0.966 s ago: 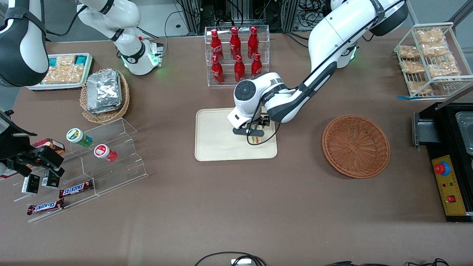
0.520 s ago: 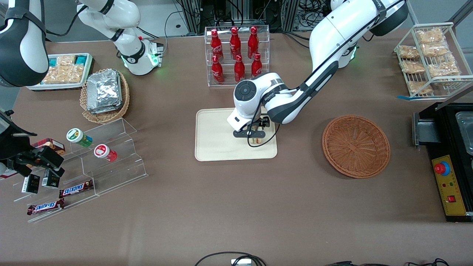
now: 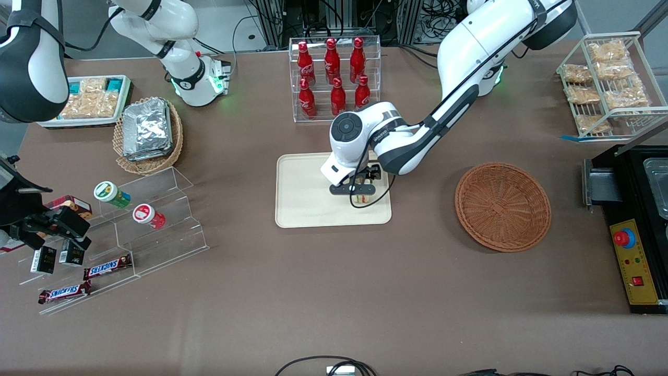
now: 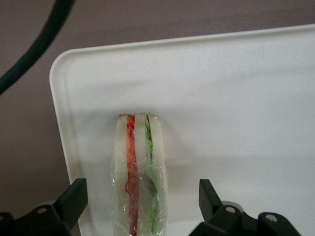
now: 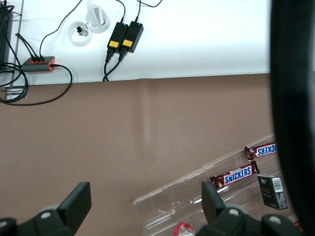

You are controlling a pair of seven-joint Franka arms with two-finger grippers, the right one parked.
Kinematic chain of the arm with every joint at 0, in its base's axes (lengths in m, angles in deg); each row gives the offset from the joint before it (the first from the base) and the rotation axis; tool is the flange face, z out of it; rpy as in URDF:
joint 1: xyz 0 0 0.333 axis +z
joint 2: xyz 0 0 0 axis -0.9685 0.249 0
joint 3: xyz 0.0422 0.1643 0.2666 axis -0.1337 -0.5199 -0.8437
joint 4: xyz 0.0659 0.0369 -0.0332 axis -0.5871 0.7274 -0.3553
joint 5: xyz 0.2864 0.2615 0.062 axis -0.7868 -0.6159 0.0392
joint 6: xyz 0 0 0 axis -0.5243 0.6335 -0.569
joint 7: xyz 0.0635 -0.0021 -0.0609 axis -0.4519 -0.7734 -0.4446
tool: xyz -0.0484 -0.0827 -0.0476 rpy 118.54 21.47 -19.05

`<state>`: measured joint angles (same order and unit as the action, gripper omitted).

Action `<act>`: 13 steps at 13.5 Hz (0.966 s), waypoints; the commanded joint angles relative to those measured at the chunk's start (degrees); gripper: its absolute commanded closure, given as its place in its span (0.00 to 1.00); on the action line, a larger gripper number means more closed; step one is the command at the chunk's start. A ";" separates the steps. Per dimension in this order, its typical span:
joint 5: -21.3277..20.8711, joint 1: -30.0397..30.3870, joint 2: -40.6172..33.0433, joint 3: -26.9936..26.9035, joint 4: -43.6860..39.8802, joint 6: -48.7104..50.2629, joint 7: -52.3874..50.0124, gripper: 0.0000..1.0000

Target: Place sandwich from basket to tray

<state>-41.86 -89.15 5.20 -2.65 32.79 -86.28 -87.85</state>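
The sandwich (image 4: 140,172), a wrapped wedge with orange and green filling, stands on edge on the cream tray (image 4: 236,98) near one corner. My left gripper (image 4: 140,194) is open, with a black finger on each side of the sandwich and a gap between each finger and the wrap. In the front view the gripper (image 3: 360,192) hangs low over the tray (image 3: 302,198), at the tray's end toward the working arm, and the sandwich (image 3: 360,199) peeks out beneath it. The reddish-brown basket (image 3: 502,206) sits empty on the table, toward the working arm's end.
A clear rack of red bottles (image 3: 334,78) stands just past the tray, farther from the front camera. Toward the parked arm's end are a tan basket of foil packets (image 3: 148,133) and acrylic steps with snacks (image 3: 141,219). A black control box (image 3: 634,224) and a wire rack (image 3: 608,83) flank the basket.
The wrist has shifted only slightly over the tray. The sandwich stays at the same spot on the tray.
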 commanded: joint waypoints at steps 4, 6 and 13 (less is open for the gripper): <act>1.07 3.89 -9.18 0.24 -0.11 4.13 -0.91 0.00; 2.91 5.82 -11.82 0.24 -1.33 6.85 -0.13 0.00; 4.58 15.75 -13.76 0.41 -8.54 18.01 5.93 0.00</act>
<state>-39.17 -75.71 -7.38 -2.67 25.53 -71.37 -84.56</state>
